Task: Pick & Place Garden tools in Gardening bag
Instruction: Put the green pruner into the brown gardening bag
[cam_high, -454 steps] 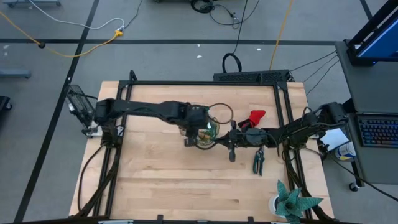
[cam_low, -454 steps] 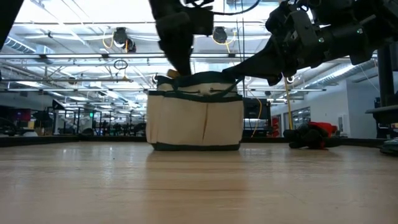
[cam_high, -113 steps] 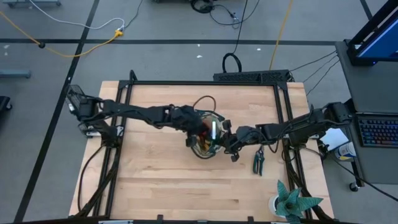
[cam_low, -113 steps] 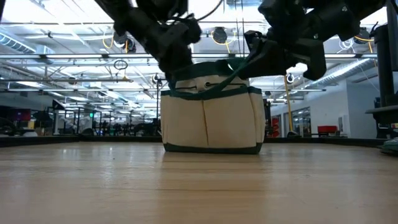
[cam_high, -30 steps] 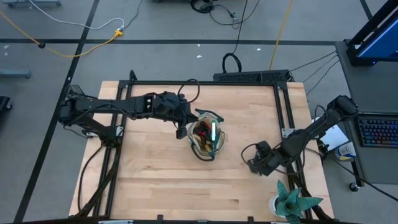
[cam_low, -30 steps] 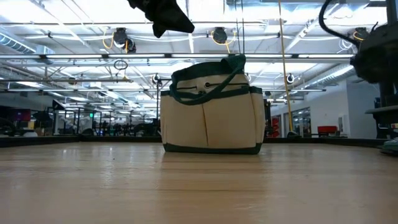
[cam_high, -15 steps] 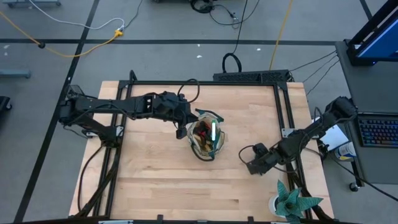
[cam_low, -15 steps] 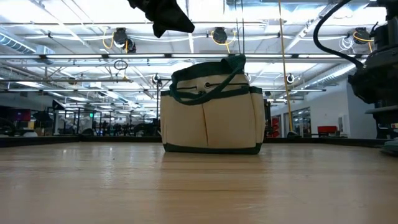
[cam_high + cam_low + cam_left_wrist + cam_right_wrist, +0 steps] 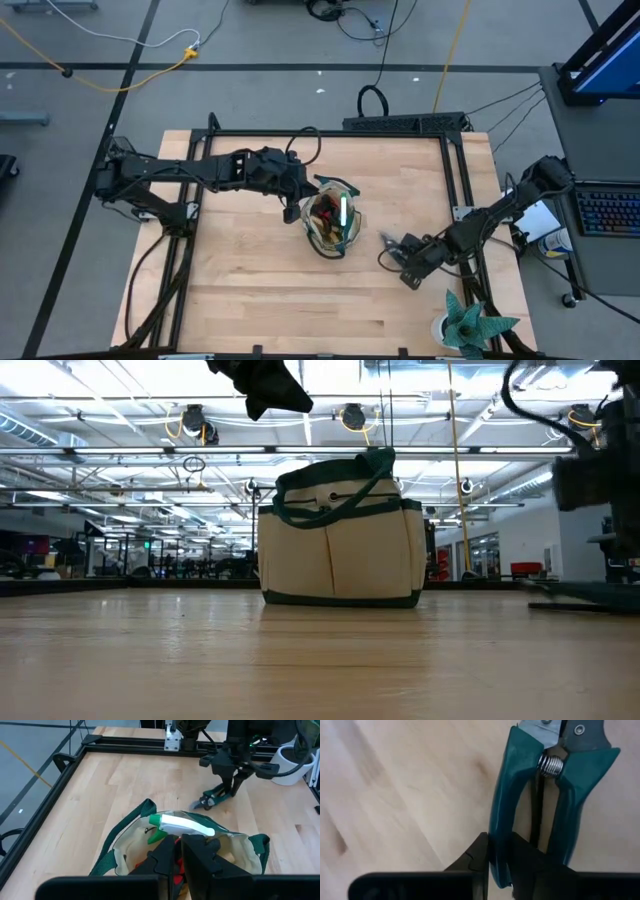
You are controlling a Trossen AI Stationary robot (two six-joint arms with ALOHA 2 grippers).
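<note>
Pale wood table [image 9: 250, 290], black frame round its edge. Left arm reaches in from the left side; left gripper [image 9: 291, 208] hangs above the table just beside the bag's left rim, its 2 fingers [image 9: 167, 857] pressed together with nothing between them (the left wrist view shows them meeting over the bag's mouth).

Centre: gardening bag [image 9: 332, 219], tan canvas with dark green trim, upright on the table, one loop handle [image 9: 335, 495] draped across its top. Inside, a green spray bottle [image 9: 181, 826] lies across the opening with its white body uppermost, and something red [image 9: 175, 872] sits below it.

Right of the bag, apart from it: right gripper [image 9: 408, 267] low at the table, its fingers [image 9: 485, 860] pinching one teal-green handle of the pruning shears [image 9: 547, 800]. Shears' metal tip points towards the bag, spring visible between the handles.

Near right corner: spiky green plant [image 9: 470, 325] in a white pot, close to the right arm.
</note>
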